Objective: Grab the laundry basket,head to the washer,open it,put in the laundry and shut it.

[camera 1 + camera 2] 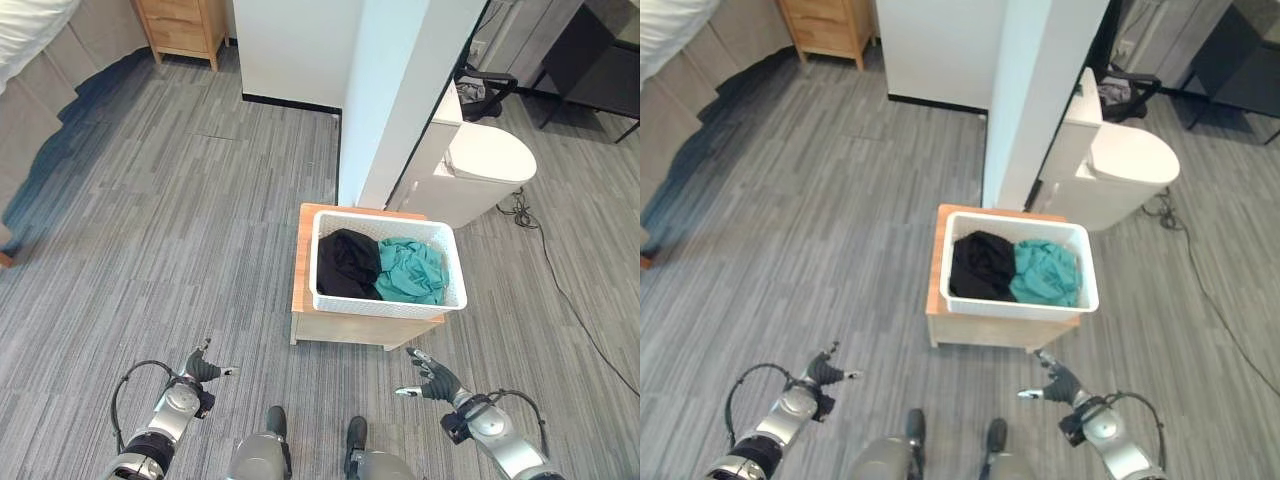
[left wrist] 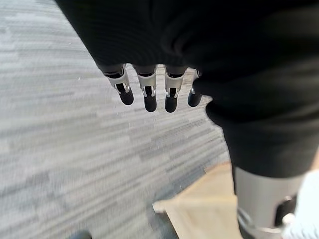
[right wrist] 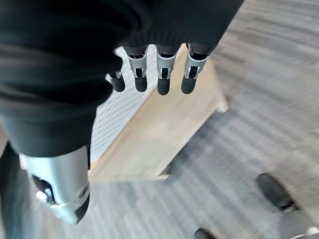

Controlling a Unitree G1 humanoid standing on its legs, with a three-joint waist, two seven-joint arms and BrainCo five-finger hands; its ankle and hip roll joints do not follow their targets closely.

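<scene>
Fingers (image 2: pixel 149 97) of my left hand (image 1: pixel 200 372) and right hand (image 1: pixel 432 380) are hanging straight, holding nothing. The laundry basket (image 1: pixel 387 300) is sitting on a low wooden stand (image 1: pixel 350 328); stiff, probably light. I'm planning on gripping its side rims.

1. No text, label, number or sign can be read anywhere here.
2. The white perforated plastic laundry basket (image 1: pixel 388 298) carries no readable marking on its walls.
3. The low light wooden stand (image 1: pixel 340 326) beneath it is plain too.
</scene>
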